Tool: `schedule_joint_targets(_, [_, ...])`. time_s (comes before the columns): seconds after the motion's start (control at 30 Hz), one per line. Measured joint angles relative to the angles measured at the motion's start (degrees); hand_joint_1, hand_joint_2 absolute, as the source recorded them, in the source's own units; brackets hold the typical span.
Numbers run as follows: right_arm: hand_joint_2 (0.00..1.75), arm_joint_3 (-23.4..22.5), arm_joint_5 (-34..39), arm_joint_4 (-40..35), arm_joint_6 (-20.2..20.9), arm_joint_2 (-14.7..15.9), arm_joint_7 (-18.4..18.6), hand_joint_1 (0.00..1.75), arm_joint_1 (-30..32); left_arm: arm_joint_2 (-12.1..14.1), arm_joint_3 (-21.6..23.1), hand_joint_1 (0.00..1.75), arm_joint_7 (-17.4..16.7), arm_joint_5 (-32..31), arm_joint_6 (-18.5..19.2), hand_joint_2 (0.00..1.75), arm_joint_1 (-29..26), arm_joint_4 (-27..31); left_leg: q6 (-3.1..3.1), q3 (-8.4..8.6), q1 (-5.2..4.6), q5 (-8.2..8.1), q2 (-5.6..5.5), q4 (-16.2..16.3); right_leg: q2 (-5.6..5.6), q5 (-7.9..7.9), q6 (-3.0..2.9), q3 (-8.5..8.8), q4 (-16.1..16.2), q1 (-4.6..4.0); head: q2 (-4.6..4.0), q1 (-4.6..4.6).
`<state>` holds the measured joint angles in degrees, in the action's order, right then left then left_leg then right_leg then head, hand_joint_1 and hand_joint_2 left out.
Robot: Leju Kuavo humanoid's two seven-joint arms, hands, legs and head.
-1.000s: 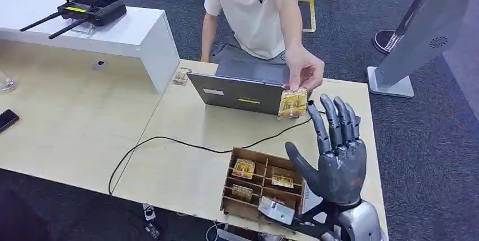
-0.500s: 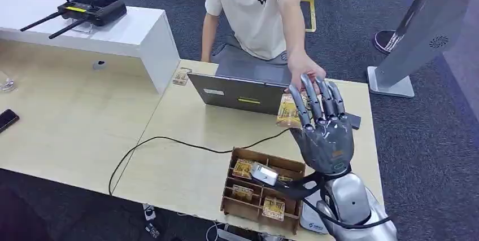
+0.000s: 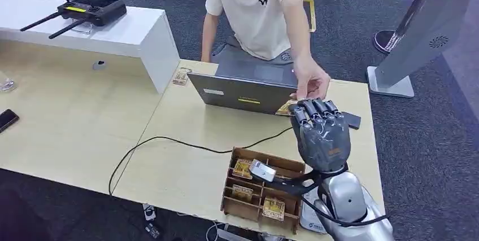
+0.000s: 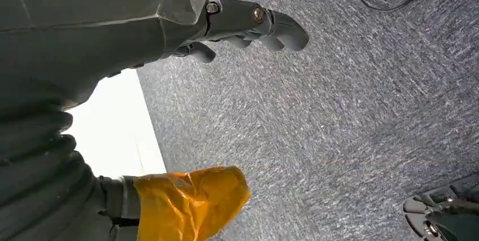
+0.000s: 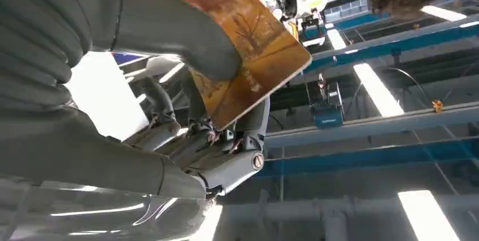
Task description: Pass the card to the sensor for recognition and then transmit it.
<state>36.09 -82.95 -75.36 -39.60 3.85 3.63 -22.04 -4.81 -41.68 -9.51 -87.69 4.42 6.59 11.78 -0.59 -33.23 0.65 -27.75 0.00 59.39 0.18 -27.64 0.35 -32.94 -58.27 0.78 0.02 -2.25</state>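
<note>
1. Closing my right robot hand around the flat golden-brown plastic card, I see the grey thumb pressed on one face and the darker fingers curled behind the other, so the card is pinched between them.
2. The person's hand grips the card's far edge, at about twelve o'clock from my robot hand. I judge this is the handover, both of us holding it so it cannot drop.
3. In the head view only a corner of the card peeks out just beside the lid of the open grey laptop, above the pale wooden worktop.
4. The brown compartmented wooden tray, with more cards in its slots, sits at about seven o'clock from my robot hand, near the worktop's front edge.
5. My left robot hand hangs over grey carpet with fingers loosely curled and nothing in them; it has no part here.
6. Next, I judge, the card goes to the sensor once the person lets go.
</note>
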Motion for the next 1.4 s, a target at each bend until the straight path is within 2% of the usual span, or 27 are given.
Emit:
schedule_joint_targets(0.27, [1.75,0.00,1.05,0.55,0.00,-0.53,-0.09,1.75,0.44,0.07,0.07,0.00,0.00,0.61,-0.07,1.75,-0.03,0.00,0.00,0.00,0.00,0.00,0.00,0.00,0.00,0.00,0.00,0.00,0.00,0.00,0.00,0.02])
schedule_joint_targets(0.47, [1.75,-0.04,6.59,1.71,0.00,-3.46,-2.52,1.75,0.33,0.96,0.04,0.00,0.11,2.32,-0.13,1.75,-0.13,0.00,0.00,-0.01,0.02,0.00,0.00,-0.01,0.01,0.00,0.00,0.00,-0.02,-0.01,0.00,0.00])
schedule_joint_targets(0.67, [1.75,-1.58,17.12,2.99,0.00,-8.68,-8.16,1.75,-0.01,2.47,-0.39,0.00,0.55,4.89,-0.07,1.75,-0.50,0.00,-0.03,-0.01,0.05,0.02,0.01,-0.01,0.01,-0.01,-0.01,-0.02,-0.05,-0.04,0.00,0.00])
schedule_joint_targets(0.83, [1.75,-4.88,26.21,3.72,0.00,-13.03,-15.81,1.75,0.55,3.34,-1.86,0.00,1.42,6.89,-0.48,1.75,-1.63,0.00,-0.03,-0.02,0.04,0.02,0.02,-0.02,0.02,-0.01,-0.01,-0.04,-0.04,-0.03,0.00,0.02])
schedule_joint_targets(0.9, [1.75,-6.36,29.01,3.78,0.00,-14.41,-17.31,1.75,1.02,3.43,-2.34,0.00,1.73,7.32,-0.90,1.75,-2.16,0.02,-0.03,-0.02,0.03,0.02,0.00,-0.02,0.01,-0.01,-0.01,-0.04,-0.03,-0.03,0.00,0.02])
schedule_joint_targets(1.17, [1.75,-8.90,40.99,1.40,-0.07,-15.78,-18.66,1.75,3.94,3.50,-4.57,0.00,2.08,9.05,-1.49,1.75,-3.39,0.02,-0.03,-0.03,0.02,0.01,0.01,-0.01,0.01,-0.01,0.00,-0.04,-0.01,-0.02,0.00,0.02])
schedule_joint_targets(1.33, [1.75,-9.16,54.61,-1.10,0.35,-15.76,-21.42,1.75,5.67,3.41,-6.23,0.00,1.86,10.73,-1.75,1.75,-3.68,0.00,-0.03,-0.03,0.03,0.01,0.01,-0.01,0.01,-0.01,-0.01,-0.05,-0.01,-0.02,0.00,0.00])
schedule_joint_targets(1.4, [1.75,-9.25,56.74,-2.01,0.50,-15.69,-21.79,1.75,6.34,3.39,-6.73,0.00,1.84,10.89,-1.92,1.75,-3.87,0.00,-0.03,-0.03,0.03,0.01,0.01,-0.01,0.02,-0.01,-0.01,-0.07,-0.01,-0.02,0.00,0.00])
